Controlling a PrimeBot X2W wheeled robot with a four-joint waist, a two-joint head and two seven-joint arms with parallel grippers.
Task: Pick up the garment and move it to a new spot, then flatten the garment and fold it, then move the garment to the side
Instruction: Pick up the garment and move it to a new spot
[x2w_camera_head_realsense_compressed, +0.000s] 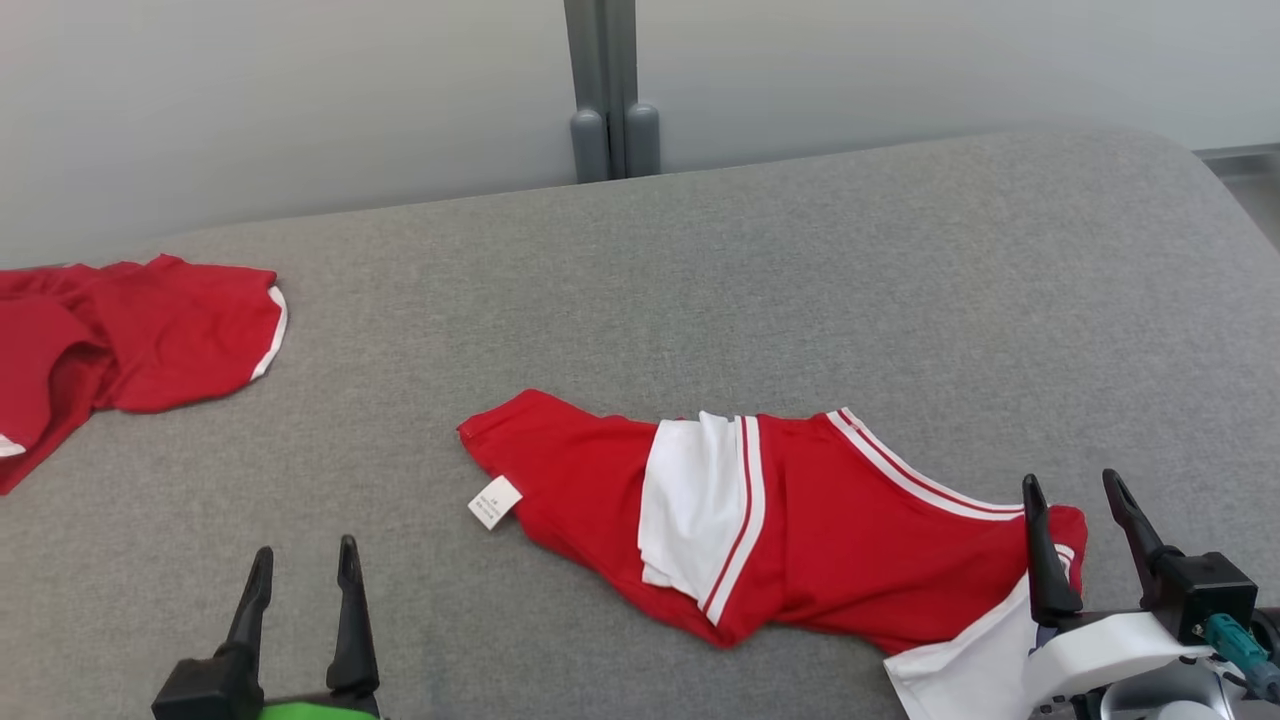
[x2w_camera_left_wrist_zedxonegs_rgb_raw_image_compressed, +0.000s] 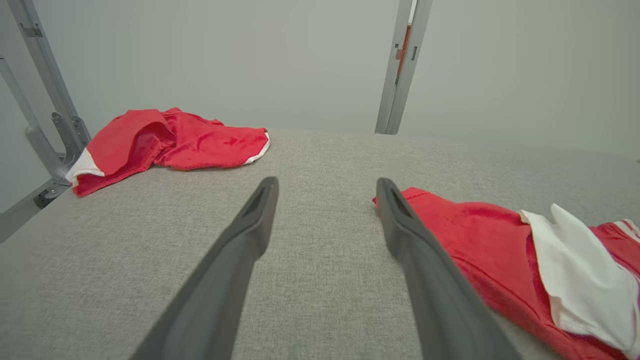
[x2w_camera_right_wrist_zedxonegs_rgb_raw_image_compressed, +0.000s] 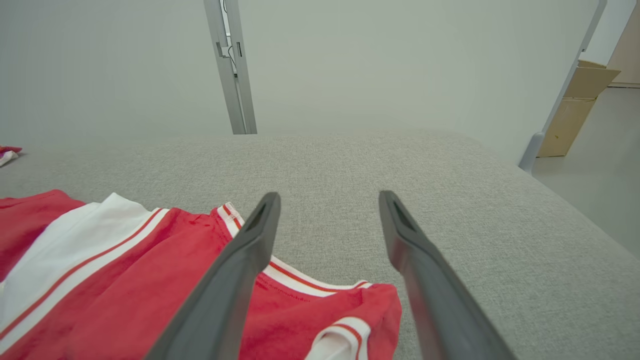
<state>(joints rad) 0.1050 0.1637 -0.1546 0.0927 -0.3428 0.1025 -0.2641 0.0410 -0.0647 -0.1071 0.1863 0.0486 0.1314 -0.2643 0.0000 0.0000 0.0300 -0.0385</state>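
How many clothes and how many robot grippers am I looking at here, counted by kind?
Red-and-white garments: 2, the middle garment and the left garment.
Grippers, both open: 2, the left gripper and the right gripper.
Total: 4.

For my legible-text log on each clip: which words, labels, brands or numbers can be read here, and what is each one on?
White tag at the left end of the red garment: a few lines of dark print, too small to read.
No other words, brands, numbers or signs can be read.
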